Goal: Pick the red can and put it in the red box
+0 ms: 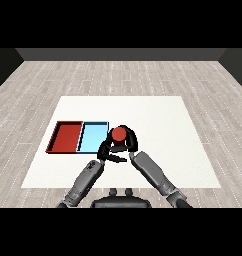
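Head view: The red can (118, 134) stands just right of the light blue tray (93, 135), enclosed by the right hand (129, 142), whose fingers curl round it so the can may be lifted. Whether the can rests on the white desk (163, 130) or is already raised cannot be told. The left hand (106, 152) sits just beside the can at its lower left, fingers extended and grasping nothing; it appears to be reaching in to take the can over. The red tray (66, 136) lies left of the blue one, sides touching. Judged from this layout, the can must travel leftward over the blue tray to reach its destination.
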Robot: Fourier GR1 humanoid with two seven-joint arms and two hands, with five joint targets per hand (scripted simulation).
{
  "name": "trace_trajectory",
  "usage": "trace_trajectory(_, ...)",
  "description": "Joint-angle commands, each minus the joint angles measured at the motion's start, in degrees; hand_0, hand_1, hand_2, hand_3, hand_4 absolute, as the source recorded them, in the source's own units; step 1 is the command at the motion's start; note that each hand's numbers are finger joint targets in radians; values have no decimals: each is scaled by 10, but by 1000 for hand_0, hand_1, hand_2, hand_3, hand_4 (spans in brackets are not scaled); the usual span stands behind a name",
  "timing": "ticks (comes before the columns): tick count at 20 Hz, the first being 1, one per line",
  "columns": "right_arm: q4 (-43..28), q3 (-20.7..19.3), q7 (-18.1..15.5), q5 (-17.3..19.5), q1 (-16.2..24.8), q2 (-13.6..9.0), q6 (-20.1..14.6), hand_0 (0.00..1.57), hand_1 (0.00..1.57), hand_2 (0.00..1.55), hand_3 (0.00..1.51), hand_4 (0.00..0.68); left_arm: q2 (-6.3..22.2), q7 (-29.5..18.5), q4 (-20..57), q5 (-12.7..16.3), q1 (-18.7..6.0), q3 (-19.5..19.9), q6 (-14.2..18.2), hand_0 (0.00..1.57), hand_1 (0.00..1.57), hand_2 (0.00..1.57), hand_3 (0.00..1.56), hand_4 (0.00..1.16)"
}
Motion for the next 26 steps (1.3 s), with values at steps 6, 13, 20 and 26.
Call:
trace_trajectory(6, 21, 49, -25, -45, -26, 0, -38, 1487, 1487, 1451, 1375, 617, 0, -3, 17, 17, -42, 0, -5, 0, 0, 0, 0, 0)
trace_trajectory(13, 76, 77, -53, -84, -73, 0, -55, 1467, 1467, 1450, 1366, 630, 0, 20, -9, 5, -33, -56, 110, 0, 0, 0, 0, 431)
trace_trajectory(20, 3, 95, -31, -59, -13, 0, -57, 1529, 1529, 1458, 1379, 626, 0, 63, 42, 43, -86, -69, 234, 1571, 1571, 1497, 1380, 912)
trace_trajectory(26, 47, 73, -46, -65, -41, 0, -34, 1463, 1463, 1447, 1379, 607, 0, 33, 37, 19, -72, -44, 239, 1568, 1568, 1513, 1408, 1004)
